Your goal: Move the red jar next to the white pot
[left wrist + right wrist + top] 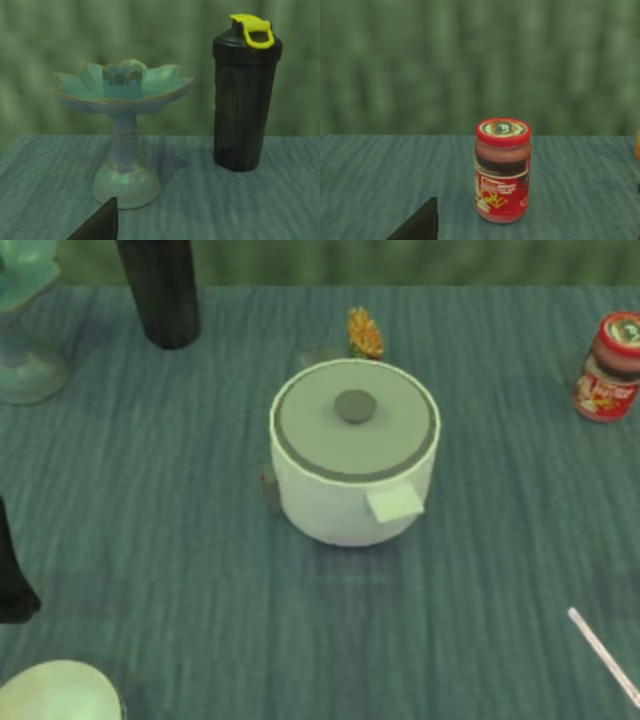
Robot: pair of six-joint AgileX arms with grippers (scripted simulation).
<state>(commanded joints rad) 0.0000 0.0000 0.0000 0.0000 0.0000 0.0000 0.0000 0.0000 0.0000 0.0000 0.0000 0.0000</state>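
The red jar (607,366) stands upright at the table's far right edge, with a red lid, dark contents and a red-and-white label. In the right wrist view the red jar (502,170) stands alone on the cloth, some way beyond a dark part (420,225) of my right gripper, with nothing touching it. The white pot (353,450) sits at the table's centre with its lid on, far left of the jar. A thin pale stick lies on the table at the front right. My left arm (15,580) stays at the left edge.
A tall black cylinder (160,290) with a yellow cap (252,30) stands at the back left, beside a pale teal pedestal dish (122,135). A pale green bowl (55,695) sits at the front left corner. A small orange object (364,333) lies just behind the pot.
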